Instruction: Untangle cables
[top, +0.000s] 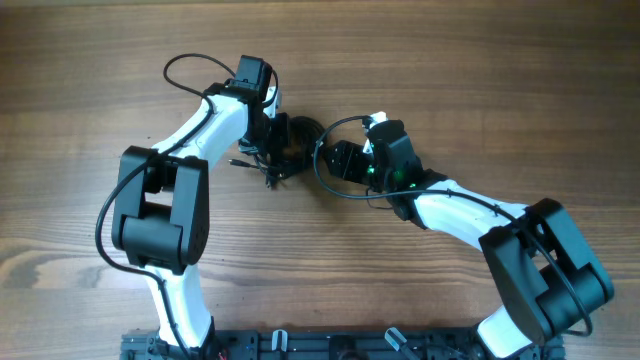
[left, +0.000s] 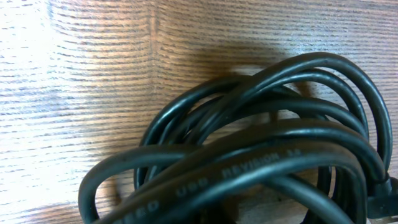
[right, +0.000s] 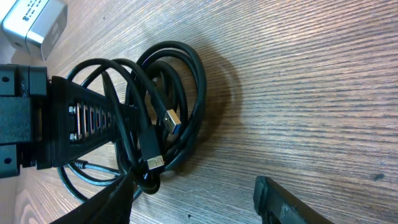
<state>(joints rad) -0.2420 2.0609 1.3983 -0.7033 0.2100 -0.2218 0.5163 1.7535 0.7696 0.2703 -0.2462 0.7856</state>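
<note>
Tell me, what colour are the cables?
The cables are black; the left wrist view shows them best.

One bench (top: 480, 60). Two arms: left arm (top: 205, 128), right arm (top: 465, 212). Two end effectors: left end effector (top: 272, 128), right end effector (top: 330, 160). One tangle of cables (left: 267, 165), cord count unclear. At least three plugs, among them: larger plug (right: 173, 120), smaller plug (right: 155, 163).
</note>
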